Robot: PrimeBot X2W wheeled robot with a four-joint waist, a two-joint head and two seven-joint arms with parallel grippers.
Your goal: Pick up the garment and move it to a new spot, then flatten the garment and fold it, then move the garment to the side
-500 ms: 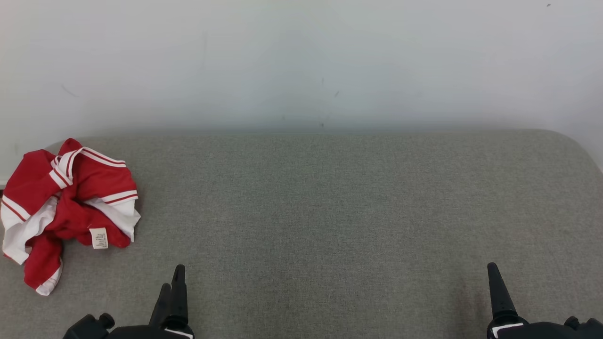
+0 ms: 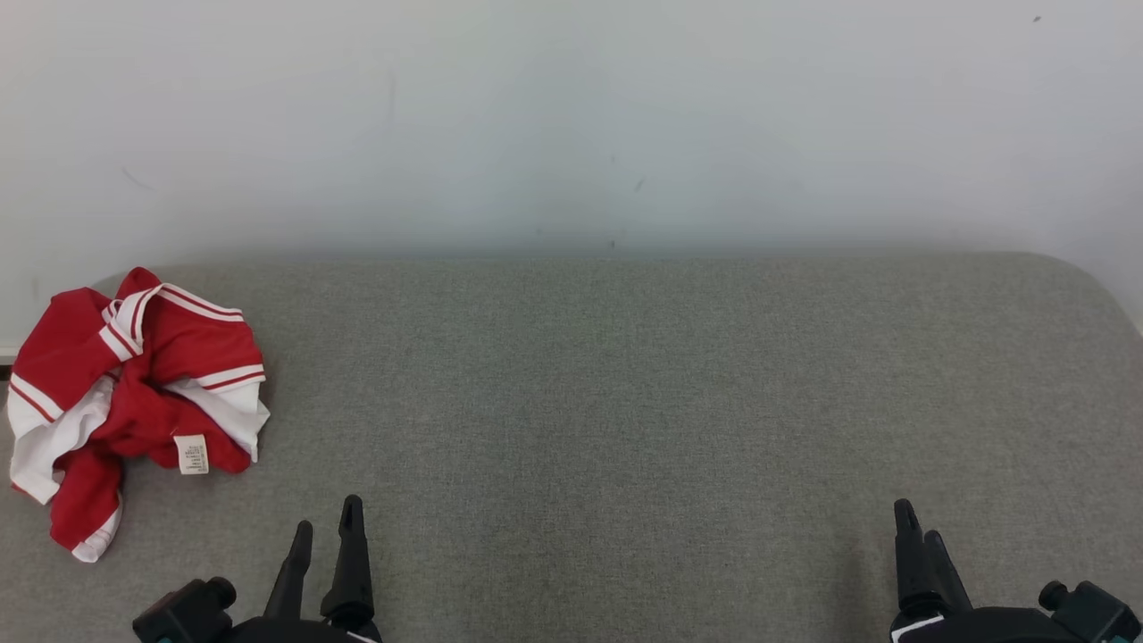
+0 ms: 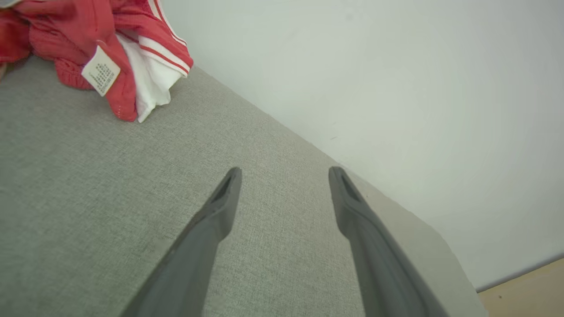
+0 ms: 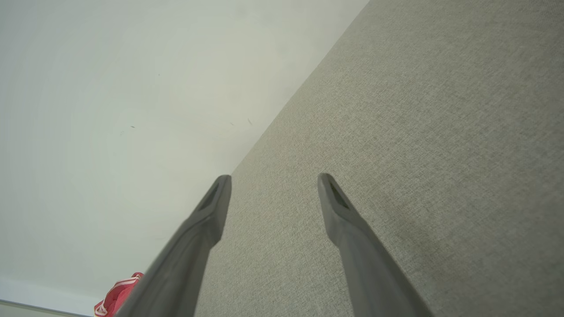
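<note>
The garment [image 2: 134, 402] is a crumpled red and white piece with a small white label, lying at the far left of the grey fabric surface [image 2: 625, 402]. In the left wrist view the garment [image 3: 101, 48] fills the upper left corner. My left gripper [image 2: 328, 527] is open at the lower left, well to the right of and nearer than the garment, with nothing between its fingers. My right gripper [image 2: 918, 522] is open at the lower right, empty. The left gripper [image 3: 284, 174] and the right gripper [image 4: 274, 179] both show spread fingers over bare fabric. A red edge of the garment [image 4: 118, 297] peeks in at the bottom left of the right wrist view.
A pale wall [image 2: 571, 125] runs along the far edge of the surface. The surface has a rounded far right corner [image 2: 1085, 272]. A strip of wooden floor [image 3: 528, 286] shows beyond the corner in the left wrist view.
Both grippers have turned about their own axes, so that both fingers of each now show side by side. The head view has shifted slightly; the garment lies as before.
</note>
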